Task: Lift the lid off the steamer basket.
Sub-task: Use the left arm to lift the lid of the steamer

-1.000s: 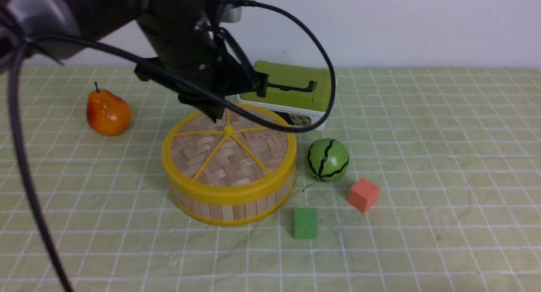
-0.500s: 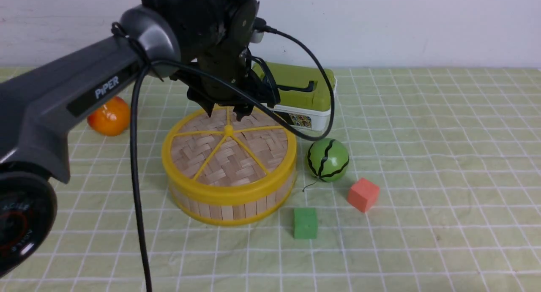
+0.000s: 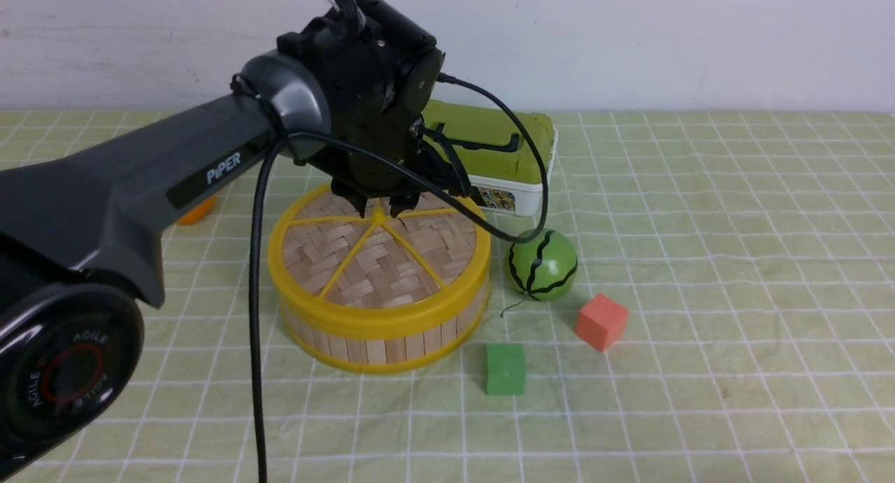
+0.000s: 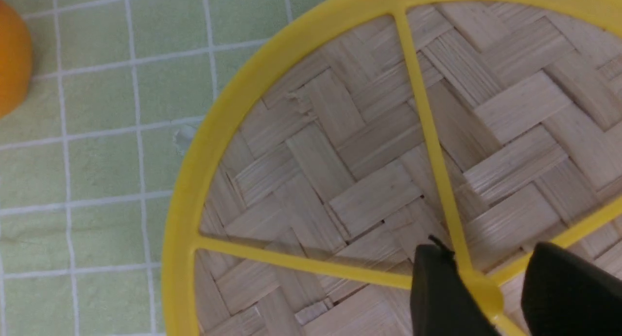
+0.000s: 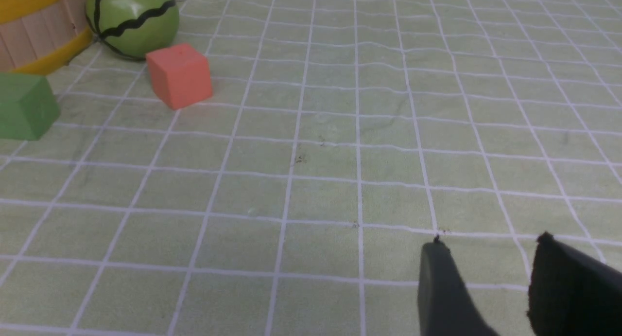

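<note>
Front view: the steamer basket (image 3: 391, 343) stands on the green checked worktop (image 3: 699, 294) a little to the near left of its middle, and the lid (image 3: 377, 259) sits flat on it, seated inside the yellow top rim. The left arm reaches in from 9 o'clock and its left hand (image 3: 383, 207) points down at a slant over the lid's centre knob (image 3: 378, 216). Its two fingertips are parted, one on each side of the knob, and it has hold of nothing. Taking the basket as the dial's centre, a white box with a green lid (image 3: 489, 144) lies at 1 o'clock, a small striped melon ball (image 3: 542, 265) at 3 o'clock just beside the basket wall, a red cube (image 3: 601, 321) at 4 o'clock, a green cube (image 3: 505, 369) at 5 o'clock, and an orange fruit (image 3: 192, 210) at 10 o'clock, mostly hidden by the arm.

Left wrist view: the black fingers (image 4: 437, 287) stand apart with the knob between them, low over the woven strips. One finger overlaps the knob's edge; a gap shows beside the other. Whether either touches it I cannot tell.

Right wrist view: the right hand (image 5: 491, 258) hangs over bare cloth, its fingers spread and empty, well apart from the basket, the melon ball and both cubes
</note>
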Controlling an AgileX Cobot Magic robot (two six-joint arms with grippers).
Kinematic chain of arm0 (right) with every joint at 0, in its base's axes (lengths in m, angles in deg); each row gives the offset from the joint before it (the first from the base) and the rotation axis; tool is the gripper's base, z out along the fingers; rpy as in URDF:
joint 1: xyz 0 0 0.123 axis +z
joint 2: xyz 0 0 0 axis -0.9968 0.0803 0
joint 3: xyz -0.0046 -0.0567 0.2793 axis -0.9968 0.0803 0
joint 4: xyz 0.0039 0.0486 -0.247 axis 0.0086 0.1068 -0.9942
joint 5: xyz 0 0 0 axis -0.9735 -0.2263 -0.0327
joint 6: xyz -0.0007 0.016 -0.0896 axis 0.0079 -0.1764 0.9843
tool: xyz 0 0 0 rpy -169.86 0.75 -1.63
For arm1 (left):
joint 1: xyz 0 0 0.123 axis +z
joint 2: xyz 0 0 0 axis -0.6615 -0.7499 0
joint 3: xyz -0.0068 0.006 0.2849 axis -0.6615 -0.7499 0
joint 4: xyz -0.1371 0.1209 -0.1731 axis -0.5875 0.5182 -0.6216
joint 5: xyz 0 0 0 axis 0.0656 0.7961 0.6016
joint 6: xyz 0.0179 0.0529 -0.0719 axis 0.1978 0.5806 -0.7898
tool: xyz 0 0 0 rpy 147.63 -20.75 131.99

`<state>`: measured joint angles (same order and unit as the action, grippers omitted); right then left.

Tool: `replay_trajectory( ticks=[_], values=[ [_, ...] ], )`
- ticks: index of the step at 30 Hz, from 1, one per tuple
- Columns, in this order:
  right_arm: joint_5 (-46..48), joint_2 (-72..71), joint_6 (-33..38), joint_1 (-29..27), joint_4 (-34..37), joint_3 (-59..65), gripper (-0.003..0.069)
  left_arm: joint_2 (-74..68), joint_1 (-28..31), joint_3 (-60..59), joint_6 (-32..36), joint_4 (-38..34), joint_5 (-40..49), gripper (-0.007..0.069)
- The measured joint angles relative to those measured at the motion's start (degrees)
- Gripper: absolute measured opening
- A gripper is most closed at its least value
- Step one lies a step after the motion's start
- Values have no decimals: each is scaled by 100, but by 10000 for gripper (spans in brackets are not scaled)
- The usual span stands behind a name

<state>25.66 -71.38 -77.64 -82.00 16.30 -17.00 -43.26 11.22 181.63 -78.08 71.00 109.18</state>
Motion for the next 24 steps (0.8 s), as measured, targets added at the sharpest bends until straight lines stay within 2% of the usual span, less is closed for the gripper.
replay_trajectory(
  ticks=[5,9,13,20,24],
  values=[
    [0,0,0,0,0,0,241,0,0,0,-420,5,16,92],
    [0,0,0,0,0,0,241,0,0,0,-531,2,23,81],
    [0,0,0,0,0,0,241,0,0,11,-535,-15,34,108],
    [0,0,0,0,0,0,241,0,0,18,-551,-134,131,227],
    [0,0,0,0,0,0,241,0,0,18,-551,-146,131,231]
  ],
)
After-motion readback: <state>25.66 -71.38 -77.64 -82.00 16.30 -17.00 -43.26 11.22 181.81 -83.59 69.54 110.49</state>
